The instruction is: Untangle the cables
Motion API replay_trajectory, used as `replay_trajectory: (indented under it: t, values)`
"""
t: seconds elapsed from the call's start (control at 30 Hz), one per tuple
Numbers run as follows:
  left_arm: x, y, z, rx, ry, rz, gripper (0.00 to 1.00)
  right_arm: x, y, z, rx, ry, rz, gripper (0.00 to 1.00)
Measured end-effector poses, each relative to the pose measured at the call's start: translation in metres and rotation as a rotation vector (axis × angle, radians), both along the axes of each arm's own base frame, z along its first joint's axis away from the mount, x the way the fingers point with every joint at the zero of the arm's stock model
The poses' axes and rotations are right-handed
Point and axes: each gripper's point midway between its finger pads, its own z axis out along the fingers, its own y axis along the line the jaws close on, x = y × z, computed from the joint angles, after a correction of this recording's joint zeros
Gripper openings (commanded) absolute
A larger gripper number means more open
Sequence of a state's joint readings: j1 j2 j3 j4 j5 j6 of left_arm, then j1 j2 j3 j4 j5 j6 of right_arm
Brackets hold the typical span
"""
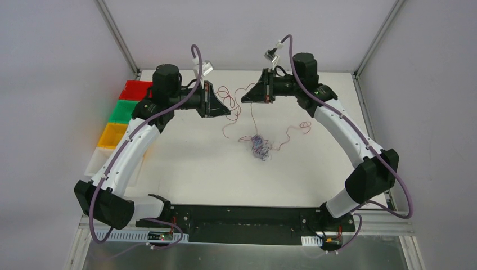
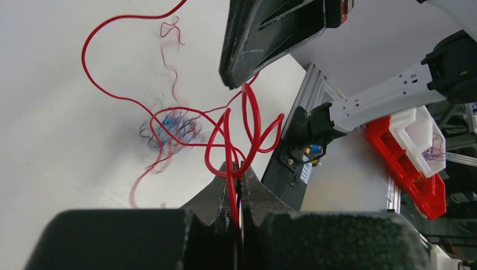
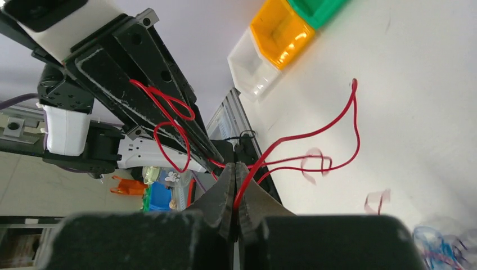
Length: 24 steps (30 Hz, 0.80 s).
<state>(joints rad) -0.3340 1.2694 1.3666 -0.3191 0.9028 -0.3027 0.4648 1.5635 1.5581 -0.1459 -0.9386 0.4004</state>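
L gripper (image 2: 236, 173) and R gripper (image 3: 234, 170) each pinch a red strand of the cables (image 2: 84, 62). Both jaws are raised above the knot (image 1: 259, 145), which lies on the table (image 1: 185, 163).

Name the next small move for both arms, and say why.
Probably ease both slowly apart. The left gripper and right gripper are each shut on thin red wire, close together with slack loops between them, above the knotted bundle of red, blue and dark wires on the white table. Spreading should draw that strand out.
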Motion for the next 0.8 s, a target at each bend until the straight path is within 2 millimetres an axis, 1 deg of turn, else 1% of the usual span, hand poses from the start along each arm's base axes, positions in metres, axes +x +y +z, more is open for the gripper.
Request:
replay_trajectory:
  t: [0.07, 0.1, 0.3, 0.43, 0.53, 0.67, 0.73, 0.8]
  values:
    - [-0.005, -0.006, -0.013, 0.004, 0.034, -0.029, 0.0, -0.001, 0.002, -0.019, -0.029, 0.047, -0.007, 0.0]
    - [-0.007, -0.009, -0.02, 0.006, 0.05, -0.039, 0.0, -0.002, 0.003, -0.025, -0.037, 0.059, -0.007, 0.0]
    - [-0.011, -0.028, -0.049, 0.004, 0.111, -0.079, 0.07, -0.01, 0.008, -0.03, -0.023, 0.063, -0.016, 0.0]
    - [-0.01, -0.035, -0.066, -0.014, 0.139, -0.074, 0.11, -0.015, 0.016, -0.034, -0.007, 0.082, -0.01, 0.0]
    - [-0.004, -0.039, -0.069, -0.031, 0.134, -0.069, 0.14, -0.02, 0.022, -0.035, 0.002, 0.1, -0.002, 0.0]
    - [0.003, -0.042, -0.065, -0.049, 0.102, -0.062, 0.29, -0.023, 0.028, -0.03, 0.02, 0.102, 0.007, 0.0]
    - [0.006, -0.042, -0.064, -0.052, 0.097, -0.049, 0.34, -0.023, 0.029, -0.027, 0.03, 0.101, 0.007, 0.0]
    - [0.008, -0.041, -0.064, -0.054, 0.099, -0.039, 0.37, -0.023, 0.029, -0.026, 0.035, 0.104, 0.007, 0.0]
